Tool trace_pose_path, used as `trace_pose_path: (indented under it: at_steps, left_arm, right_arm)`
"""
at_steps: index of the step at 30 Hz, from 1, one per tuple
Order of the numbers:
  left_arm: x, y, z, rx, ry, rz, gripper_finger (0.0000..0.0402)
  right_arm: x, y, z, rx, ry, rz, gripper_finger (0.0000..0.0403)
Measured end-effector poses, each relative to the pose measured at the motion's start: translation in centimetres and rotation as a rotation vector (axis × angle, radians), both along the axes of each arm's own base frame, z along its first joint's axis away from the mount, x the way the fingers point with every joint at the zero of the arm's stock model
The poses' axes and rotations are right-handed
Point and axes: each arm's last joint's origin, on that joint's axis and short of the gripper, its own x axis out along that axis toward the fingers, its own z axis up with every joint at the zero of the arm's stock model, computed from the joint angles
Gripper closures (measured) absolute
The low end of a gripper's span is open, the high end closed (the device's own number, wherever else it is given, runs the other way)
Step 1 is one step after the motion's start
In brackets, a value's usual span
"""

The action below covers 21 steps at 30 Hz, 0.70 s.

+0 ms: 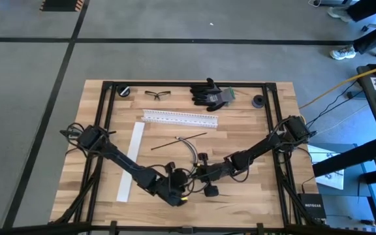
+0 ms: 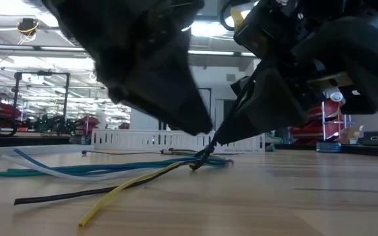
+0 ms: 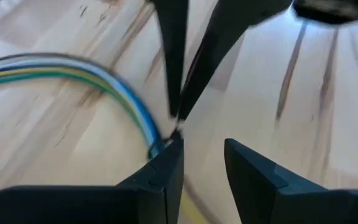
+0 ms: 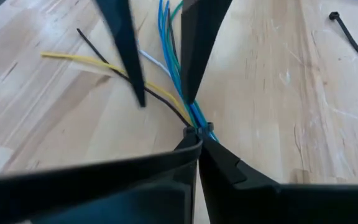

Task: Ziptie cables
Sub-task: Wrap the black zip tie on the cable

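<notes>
White slotted rail [image 1: 179,118], flat white strip [image 1: 130,160], black gloves [image 1: 211,94], safety glasses [image 1: 157,94]

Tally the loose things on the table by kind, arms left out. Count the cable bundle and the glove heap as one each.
Cable bundle: 1
Loose black zip tie: 1
White slotted rail: 1
Flat white strip: 1
Safety glasses: 1
Glove heap: 1
Small round black objects: 2
Total: 8

Two robot arms work at one wooden table [image 1: 253,124]. On it lie one bundle of cables [image 4: 178,93], one white slotted rail [image 1: 179,117], one flat white strip [image 1: 130,160], one pair of glasses [image 1: 158,94], and one pair of black gloves [image 1: 210,93].
</notes>
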Motion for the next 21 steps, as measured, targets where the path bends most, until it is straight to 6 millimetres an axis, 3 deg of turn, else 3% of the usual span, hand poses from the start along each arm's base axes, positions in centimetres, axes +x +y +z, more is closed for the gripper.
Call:
trace_pose_path:
  at_steps: [7,21]
  left_arm:
    - [0.9,0.4,-2.1,0.073,-0.01,0.003,0.0302]
    - [0.7,0.5,-2.2,0.175,0.01,-0.007,0.0302]
  right_arm:
    - [0.0,0.0,0.0,-0.003,0.003,-0.001,0.0403]
    - [-0.1,-0.1,-0.1,-0.01,0.02,0.0,0.0403]
